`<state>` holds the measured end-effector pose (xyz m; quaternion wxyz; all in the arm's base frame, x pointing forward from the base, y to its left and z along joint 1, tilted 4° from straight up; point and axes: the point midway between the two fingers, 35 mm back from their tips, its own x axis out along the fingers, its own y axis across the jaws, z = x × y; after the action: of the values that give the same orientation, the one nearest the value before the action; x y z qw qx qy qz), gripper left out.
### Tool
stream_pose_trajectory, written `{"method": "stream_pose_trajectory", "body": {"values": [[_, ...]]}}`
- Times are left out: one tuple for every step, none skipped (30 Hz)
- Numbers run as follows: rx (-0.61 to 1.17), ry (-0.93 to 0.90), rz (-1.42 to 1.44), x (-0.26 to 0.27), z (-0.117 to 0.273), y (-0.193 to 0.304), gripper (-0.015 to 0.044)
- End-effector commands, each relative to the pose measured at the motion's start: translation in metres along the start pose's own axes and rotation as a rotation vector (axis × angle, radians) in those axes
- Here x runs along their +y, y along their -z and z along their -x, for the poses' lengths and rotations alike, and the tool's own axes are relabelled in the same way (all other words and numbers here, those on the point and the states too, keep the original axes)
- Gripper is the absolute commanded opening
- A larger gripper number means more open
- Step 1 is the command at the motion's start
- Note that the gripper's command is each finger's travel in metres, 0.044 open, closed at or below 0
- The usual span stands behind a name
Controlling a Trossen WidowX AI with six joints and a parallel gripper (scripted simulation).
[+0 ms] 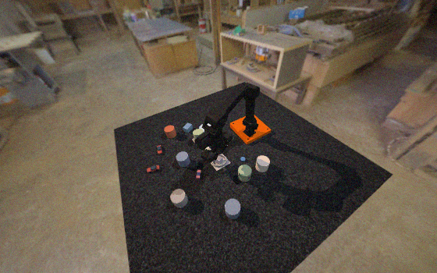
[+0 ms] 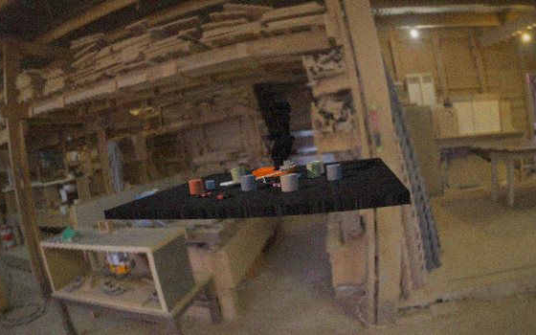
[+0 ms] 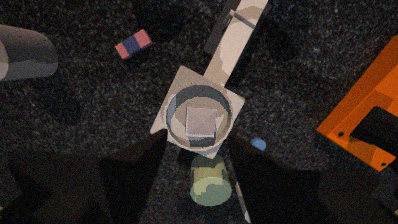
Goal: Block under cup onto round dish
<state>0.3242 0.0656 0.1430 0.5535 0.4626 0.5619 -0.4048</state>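
Observation:
A pale block (image 3: pixel 201 121) lies uncovered in the ringed pan at the near end of the balance (image 1: pixel 218 168) (image 3: pixel 240 42). One green cup (image 1: pixel 198 132) (image 2: pixel 237 173) stands on the far end, partly hidden by the arm in the top view. The other green cup (image 1: pixel 244 173) (image 2: pixel 314 169) (image 3: pixel 211 190) stands on the mat beside the balance. The round white dish (image 1: pixel 201 126) (image 2: pixel 229 184) lies past the far end, partly hidden in the top view. My gripper (image 3: pixel 198 136) is partly open and empty, above the block's end, its fingers to either side in the wrist view.
A pinkish-white cylinder (image 1: pixel 262 164) stands beside the moved cup, near a small blue disc (image 1: pixel 243 158) (image 3: pixel 258 144). A blue-grey cylinder (image 1: pixel 182 159) (image 2: pixel 248 183) and a small red car (image 1: pixel 198 174) (image 3: pixel 133 44) are near the balance. An orange cylinder (image 1: pixel 170 132) and blue block (image 1: pixel 187 128) are near the dish.

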Motion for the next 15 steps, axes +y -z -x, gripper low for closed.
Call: {"method": "stream_pose_trajectory", "body": {"values": [[0.004,0.007,0.006,-0.002,-0.007,0.000,0.0260],[0.004,0.007,0.006,-0.002,-0.009,0.000,0.0260],[0.004,0.007,0.006,-0.001,-0.010,0.000,0.0260],[0.004,0.007,0.006,-0.001,-0.012,0.000,0.0260],[0.004,0.007,0.006,-0.001,-0.013,0.000,0.0260],[0.004,0.007,0.006,-0.001,-0.015,0.000,0.0260],[0.004,0.007,0.006,-0.001,-0.017,0.000,0.0260],[0.004,0.007,0.006,-0.001,-0.018,0.000,0.0260],[0.004,0.007,0.006,-0.001,-0.020,0.000,0.0260],[0.004,0.007,0.006,-0.001,-0.022,0.000,0.0260],[0.004,0.007,0.006,-0.001,-0.023,0.000,0.0260],[0.004,0.007,0.006,-0.001,-0.025,0.000,0.0260],[0.004,0.007,0.006,-0.001,-0.026,0.000,0.0260],[0.004,0.007,0.006,-0.001,-0.028,0.000,0.0260],[0.004,0.007,0.006,-0.001,-0.030,0.000,0.0260]]}}
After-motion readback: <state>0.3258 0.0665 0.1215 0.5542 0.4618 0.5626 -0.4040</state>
